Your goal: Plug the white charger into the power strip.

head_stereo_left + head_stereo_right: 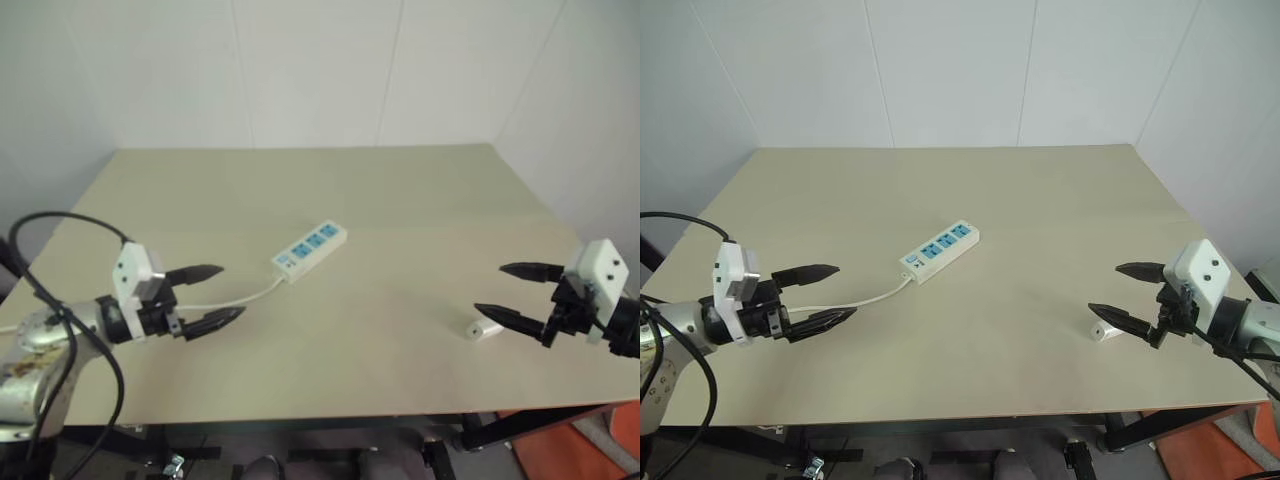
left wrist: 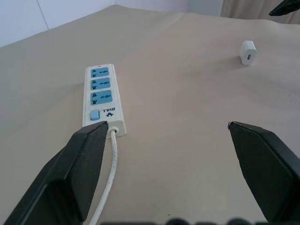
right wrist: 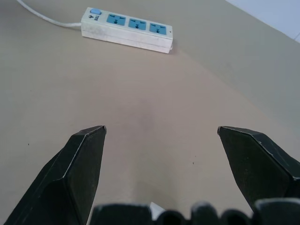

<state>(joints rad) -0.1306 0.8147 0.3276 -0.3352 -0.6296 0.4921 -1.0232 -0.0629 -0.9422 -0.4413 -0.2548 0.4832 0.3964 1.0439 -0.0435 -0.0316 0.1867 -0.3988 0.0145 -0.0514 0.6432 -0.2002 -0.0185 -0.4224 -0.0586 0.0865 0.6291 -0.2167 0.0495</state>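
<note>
Here: beige table [image 1: 330,200] | white walls | power strip [image 1: 310,247] mid-table

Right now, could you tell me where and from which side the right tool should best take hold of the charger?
Grip the charger across its two flat side faces, probably from above: it lies on its side on the table, just beside the open right tool.

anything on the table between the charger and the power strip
Nothing: in the left eye view the stretch of table between the white charger and the power strip is bare tabletop.
</note>
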